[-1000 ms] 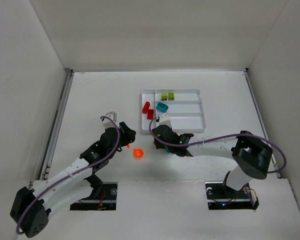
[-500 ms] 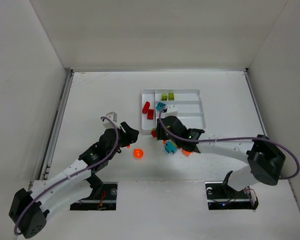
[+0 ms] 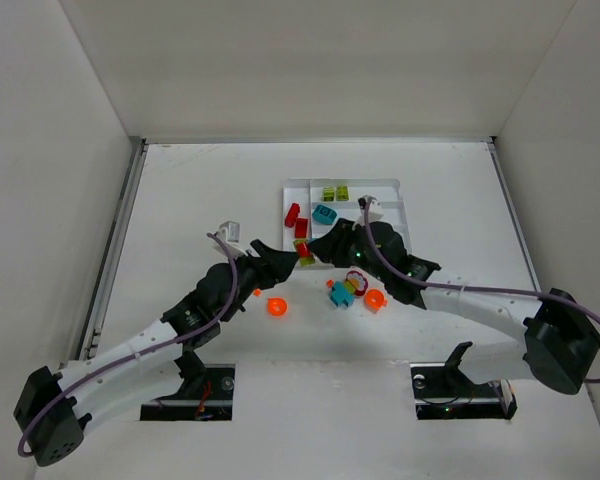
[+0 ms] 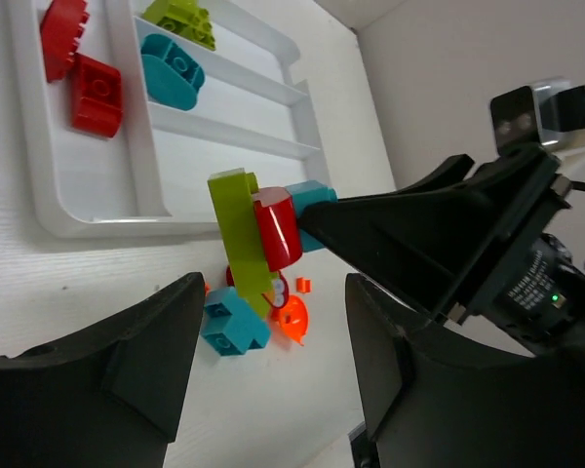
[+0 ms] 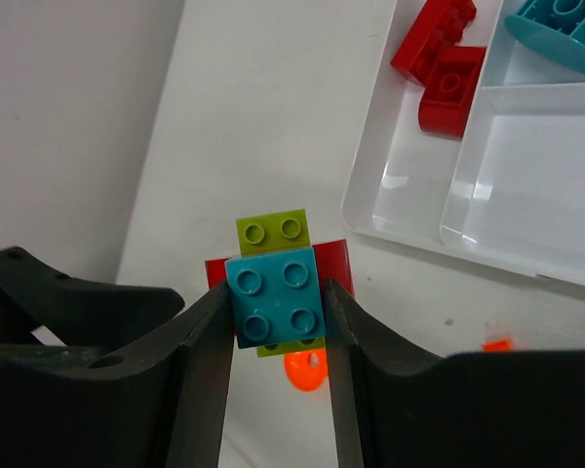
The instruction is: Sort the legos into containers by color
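My right gripper (image 3: 316,250) (image 5: 276,292) is shut on a teal-blue brick (image 5: 276,297) that is joined to a yellow-green brick (image 5: 273,230) and a red piece (image 5: 336,261). It holds this stack (image 3: 305,252) in the air at the front left corner of the white tray (image 3: 400,250). My left gripper (image 3: 278,258) (image 4: 273,285) is open, right beside the stack (image 4: 258,234), its fingers not touching it. In the tray lie two red bricks (image 3: 297,220), a teal brick (image 3: 326,214) and yellow-green bricks (image 3: 335,193).
Loose on the table near the tray's front are a teal brick (image 3: 340,295), a red piece (image 3: 356,279), an orange rounded piece (image 3: 375,298), another orange one (image 3: 276,307) and a tiny orange bit (image 3: 257,292).
My right gripper lifted the brick stack off the loose pile toward the tray's left corner, uncovering bricks below. My left gripper moved right, up to the stack.
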